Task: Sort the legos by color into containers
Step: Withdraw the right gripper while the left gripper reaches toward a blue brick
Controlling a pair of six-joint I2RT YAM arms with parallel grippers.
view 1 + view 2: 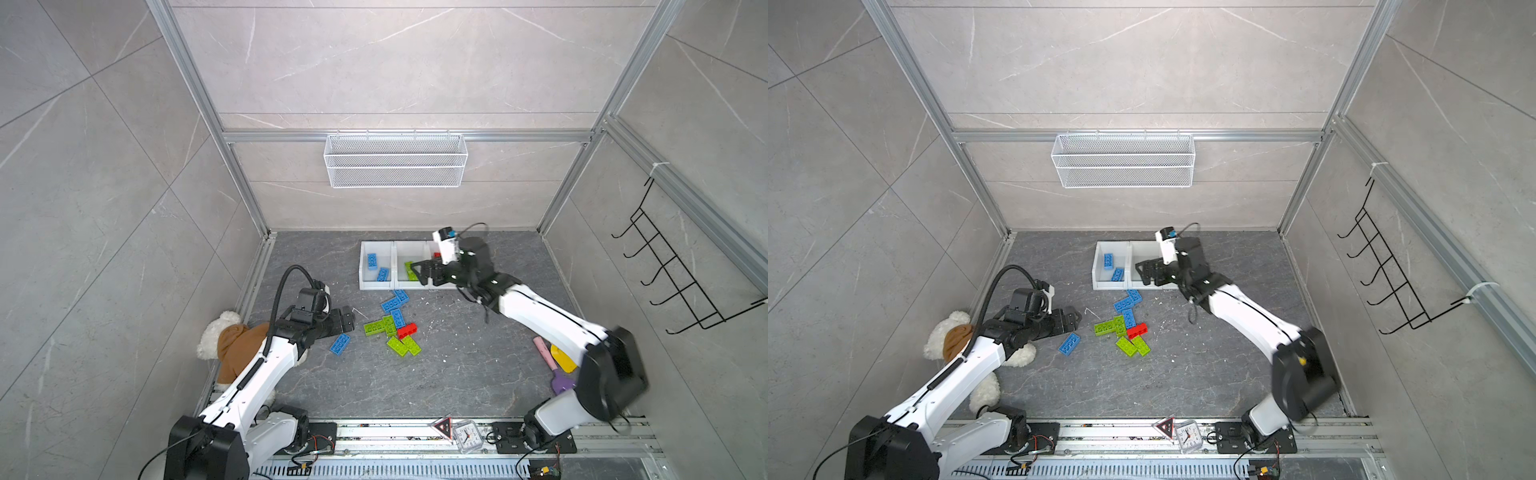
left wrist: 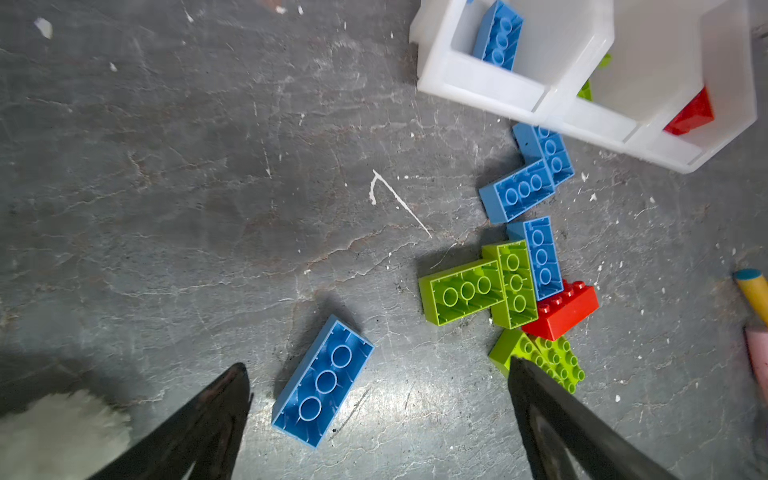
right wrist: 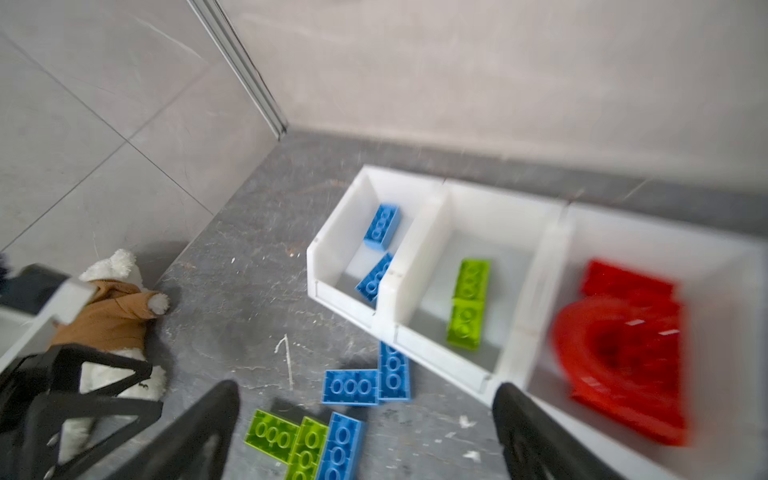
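Sort is under halfway by my count.

Containers, three white plastic bins in a row, below and ahead of the right fingers (image 3: 199,428):
- far-side bin (image 3: 338,245): two blue bricks (image 3: 381,226)
- middle bin (image 3: 498,220): two lime-green bricks (image 3: 471,278)
- bin nearest the right fingers (image 3: 665,245): red bricks (image 3: 619,345), motion-blurred, so the count is unclear

No mixed colours in any bin.

Loose on the grey stone-look counter (image 2: 208,166):
- one lone blue brick (image 2: 323,380), studs down, just ahead of the left fingers (image 2: 216,407), inside their span but not touched
- the pile beyond and to one side of those fingers: three blue (image 2: 519,191), four lime-green (image 2: 463,291), one red brick (image 2: 561,309), several touching or overlapping

That leaves nine to go.

Fingers:
- Left: spread wide, holding nothing, low over the lone blue brick.
- Right: spread wide, holding nothing, above the bins' front edge.

Likely next: the left fingers close on the lone blue brick. The pile will probably need picking from its edge.
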